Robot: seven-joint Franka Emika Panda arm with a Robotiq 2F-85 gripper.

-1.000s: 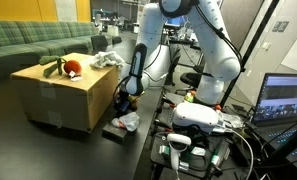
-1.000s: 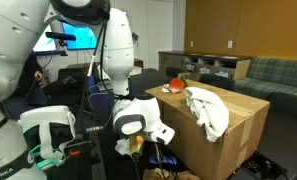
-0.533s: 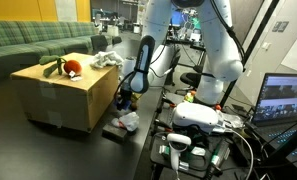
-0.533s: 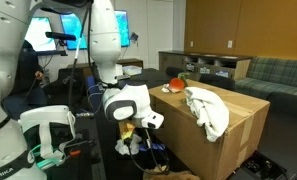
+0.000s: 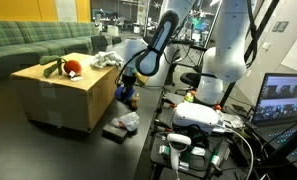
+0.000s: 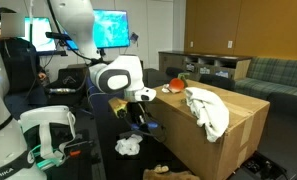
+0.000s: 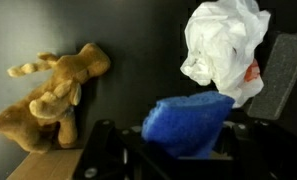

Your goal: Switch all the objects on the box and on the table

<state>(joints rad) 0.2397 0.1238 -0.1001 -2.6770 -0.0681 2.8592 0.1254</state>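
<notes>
My gripper point(image 7: 188, 150) is shut on a blue spongy object point(image 7: 188, 124) and holds it in the air beside the cardboard box point(image 5: 63, 97). In both exterior views the gripper point(image 5: 127, 93) point(image 6: 140, 115) hangs at about half the box's height. On the box lie an orange object point(image 5: 73, 68) point(image 6: 174, 85) and a white cloth point(image 5: 108, 60) point(image 6: 206, 108). Below, on the dark surface, lie a brown plush animal point(image 7: 50, 97) and a crumpled white bag point(image 7: 223, 42) point(image 6: 128, 146).
A dark grey flat pad point(image 7: 285, 75) point(image 5: 115, 132) lies next to the white bag. My own base with cables point(image 5: 193, 120) stands close in front. A green sofa point(image 5: 33, 40) stands behind the box. A laptop point(image 5: 283, 98) is at the right.
The arm has risen from low beside the box, lifting the blue object off the dark surface; the wrist has swung up and the white bag is left behind below.
</notes>
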